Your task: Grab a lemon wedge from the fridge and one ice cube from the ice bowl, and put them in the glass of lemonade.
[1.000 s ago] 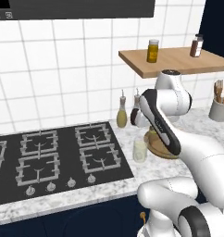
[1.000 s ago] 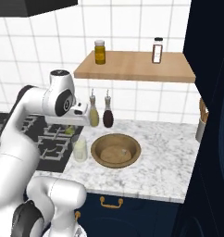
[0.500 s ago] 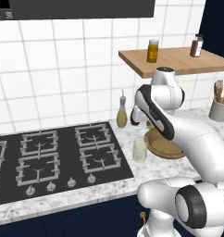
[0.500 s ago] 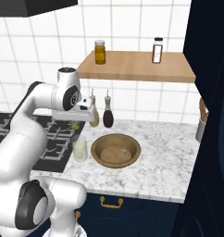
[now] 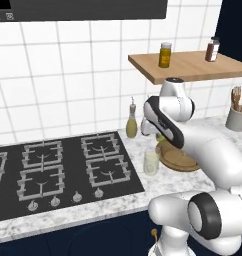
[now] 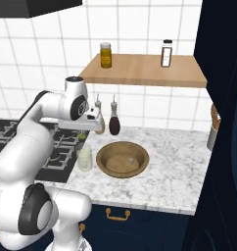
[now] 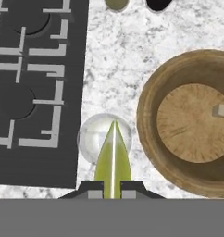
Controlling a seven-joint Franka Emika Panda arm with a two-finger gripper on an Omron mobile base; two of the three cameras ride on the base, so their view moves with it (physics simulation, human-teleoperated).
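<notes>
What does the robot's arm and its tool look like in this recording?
The arm is built of glossy white, rounded segments with dark grey to black bands and caps at the joints. No cables show. The tool ends in two small dark fingertips with lighter grey faces, on a white hand.

lemon wedge (image 7: 112, 159): yellow-green, pinched | glass of lemonade (image 7: 104, 138): upright, directly below
</notes>
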